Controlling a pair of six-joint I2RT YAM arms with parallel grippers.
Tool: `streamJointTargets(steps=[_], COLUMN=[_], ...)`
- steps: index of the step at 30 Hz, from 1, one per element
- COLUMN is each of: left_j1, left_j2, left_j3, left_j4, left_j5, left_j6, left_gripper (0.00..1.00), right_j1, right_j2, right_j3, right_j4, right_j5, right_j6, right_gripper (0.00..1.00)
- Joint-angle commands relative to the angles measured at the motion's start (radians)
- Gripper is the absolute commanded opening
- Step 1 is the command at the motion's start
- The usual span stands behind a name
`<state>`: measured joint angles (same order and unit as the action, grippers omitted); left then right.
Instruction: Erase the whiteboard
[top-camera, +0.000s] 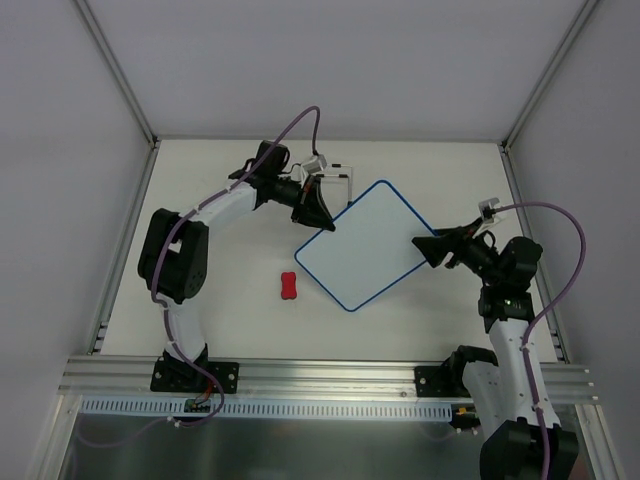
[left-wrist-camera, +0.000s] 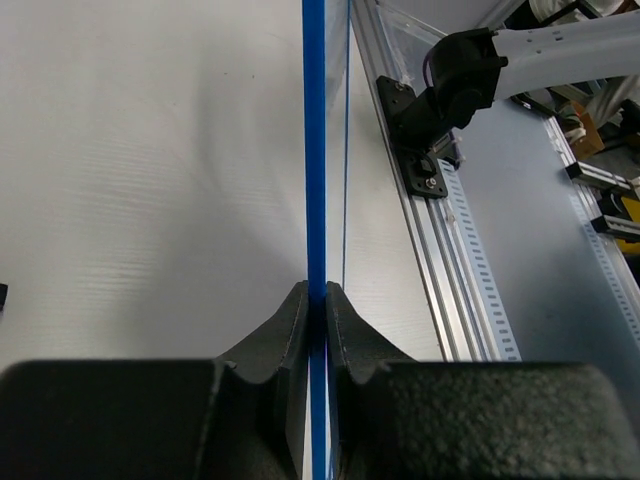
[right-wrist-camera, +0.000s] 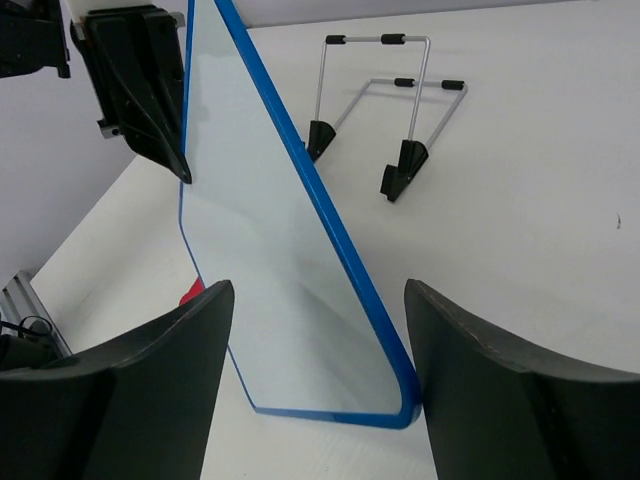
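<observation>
Left gripper clenched on blue edge of whiteboard, right gripper released, jaws spread astride its opposite corner, red eraser lying near board, wire stand beyond

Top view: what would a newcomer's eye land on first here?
The blue-framed whiteboard mid-table, turned like a diamond, looking blank. The left gripper is shut on its far-left edge; the right gripper stands open at its right corner. A red eraser lies left of it.

table: white | walls: pale grey | near edge: aluminium rail
</observation>
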<state>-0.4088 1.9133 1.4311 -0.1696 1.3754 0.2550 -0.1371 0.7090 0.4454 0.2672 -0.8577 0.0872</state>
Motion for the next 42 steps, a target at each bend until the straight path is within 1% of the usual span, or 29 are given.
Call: streamJointTargets(steps=[1, 4, 5, 8, 12, 17, 22, 26, 28, 32, 37, 42], left_j1=[0.03, 0.038, 0.041, 0.047, 0.051, 0.059, 0.062, 0.062, 0.062, 0.064, 0.067, 0.1], left_j2=[-0.085, -0.109, -0.125, -0.163, -0.198, -0.224, -0.221, -0.209, -0.2, -0.143, -0.074, 0.016], left_j3=[-0.006, -0.009, -0.011, -0.005, 0.009, 0.048, 0.074, 0.133, 0.166, 0.293, 0.405, 0.518], left_j4=[0.042, 0.042, 0.042, 0.042, 0.041, 0.035, 0.013, 0.002, 0.001, -0.002, -0.002, -0.005], left_j5=[0.056, 0.057, 0.054, 0.031, -0.001, -0.074, -0.173, -0.237, -0.251, -0.249, -0.251, -0.217], left_j6=[0.0, -0.01, -0.016, -0.026, -0.039, -0.046, 0.001, 0.039, 0.047, 0.046, 0.069, 0.096], left_gripper=[0.0, 0.0, 0.0, 0.0, 0.0, 0.0, 0.0, 0.0, 0.0, 0.0, 0.0, 0.0], right_j1=[-0.009, -0.018, -0.021, -0.021, -0.021, -0.018, -0.013, -0.007, -0.007, 0.002, 0.01, 0.024], right_j2=[-0.014, -0.032, -0.029, -0.016, -0.034, -0.052, -0.063, -0.075, -0.083, -0.101, -0.132, -0.149], right_j3=[0.003, 0.007, 0.015, 0.07, 0.096, 0.11, 0.108, 0.102, 0.101, 0.098, 0.069, 0.056], right_j4=[0.003, -0.031, -0.043, -0.147, -0.189, -0.212, -0.217, -0.218, -0.218, -0.218, -0.218, -0.217], right_j5=[0.032, 0.065, 0.06, 0.088, 0.135, 0.126, 0.12, 0.115, 0.111, 0.106, 0.105, 0.063], right_j6=[-0.021, -0.033, -0.038, -0.069, -0.078, -0.078, -0.076, -0.067, -0.061, -0.052, -0.049, -0.056], right_gripper=[0.74, 0.85, 0.92, 0.99, 0.99, 0.99, 0.99, 0.99, 0.99, 0.99, 0.99, 0.99])
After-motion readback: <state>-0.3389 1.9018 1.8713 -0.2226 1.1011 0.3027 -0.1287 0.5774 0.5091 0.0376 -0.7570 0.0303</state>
